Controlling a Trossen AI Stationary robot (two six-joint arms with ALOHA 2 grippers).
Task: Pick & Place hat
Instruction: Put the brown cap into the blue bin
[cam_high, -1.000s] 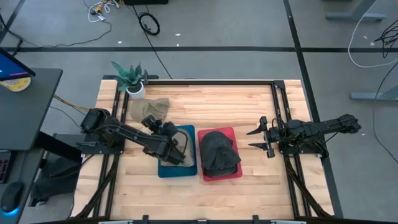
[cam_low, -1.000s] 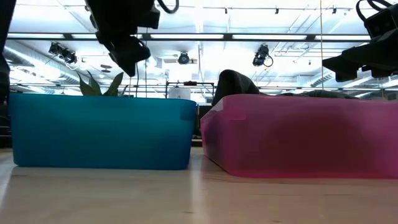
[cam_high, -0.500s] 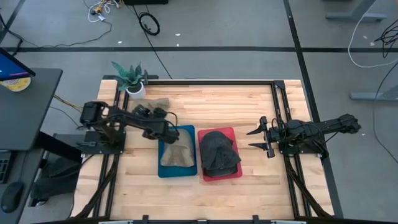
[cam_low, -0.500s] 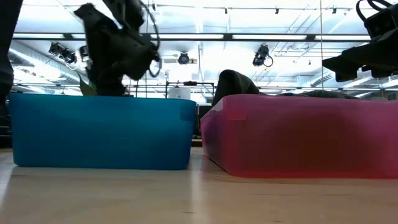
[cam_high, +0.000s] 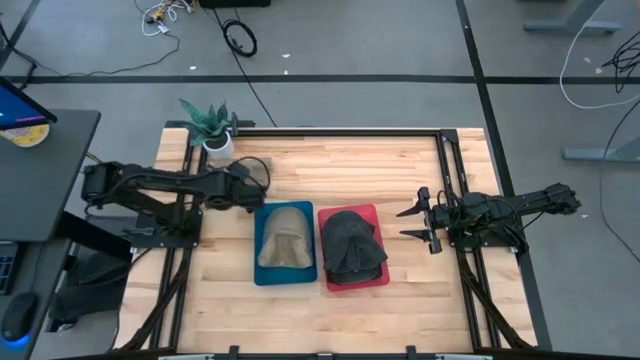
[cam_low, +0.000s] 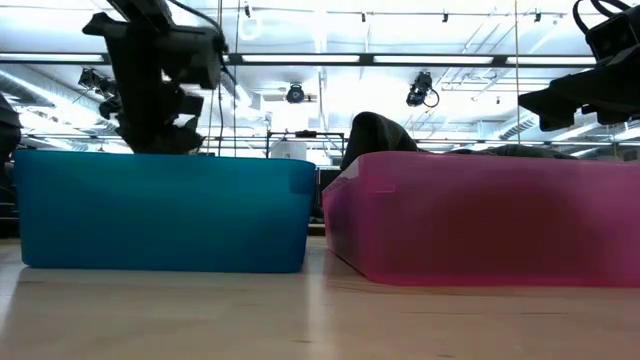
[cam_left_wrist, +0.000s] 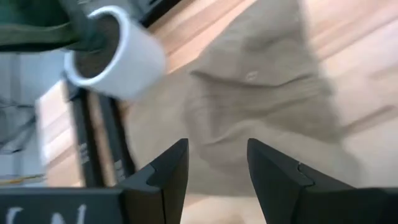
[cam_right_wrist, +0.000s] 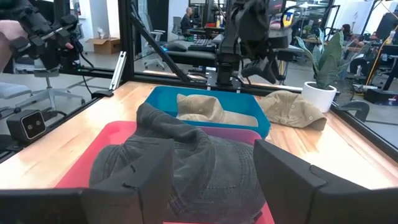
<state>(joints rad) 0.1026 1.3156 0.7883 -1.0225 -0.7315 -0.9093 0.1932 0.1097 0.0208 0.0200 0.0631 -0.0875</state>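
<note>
The left claw (cam_high: 250, 182) had left one tan hat (cam_high: 287, 236) in the blue bin (cam_high: 258, 272) and swung, fingers apart, over the other tan hat (cam_left_wrist: 261, 106) by the plant pot (cam_left_wrist: 112, 53).

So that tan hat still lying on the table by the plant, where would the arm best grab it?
Probably from above, pinching a raised fold of the crown. The tan hat lies slumped and flat on the wood, so its edges offer little. The left gripper hovers open over it already; the plant pot sits close, so come from the far side.
</note>
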